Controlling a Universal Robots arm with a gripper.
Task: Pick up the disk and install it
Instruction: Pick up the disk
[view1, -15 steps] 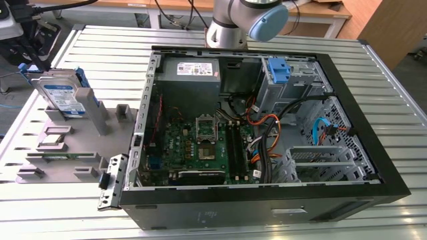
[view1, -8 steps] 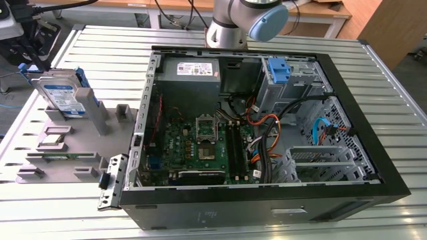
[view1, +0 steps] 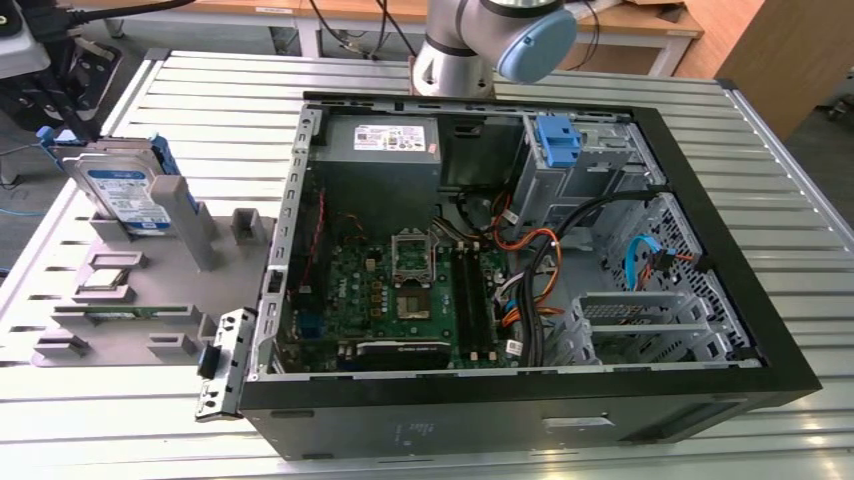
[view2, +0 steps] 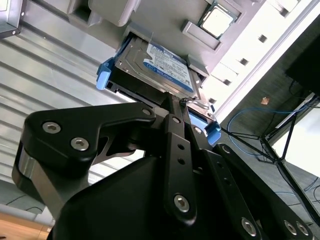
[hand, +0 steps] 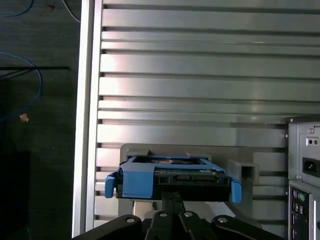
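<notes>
Our claw (view2: 178, 104) is hanging with its fingers drawn together, clasping nothing, tips right at the near edge of the disk (view2: 159, 66), which is standing upright in the grey holder (view1: 200, 238) on the slatted surface (view1: 200, 90), just beside the open computer case (view1: 750, 340).

The disk (view2: 155, 65) is silver, with a white-and-blue label and blue side rails. The gripper (view2: 176, 102) is black. The table (hand: 200, 65) is shiny grey with long stripes. The computer case (view1: 467, 420) is black, its board (view1: 387, 290) green, its wires (view1: 527, 240) orange.
</notes>
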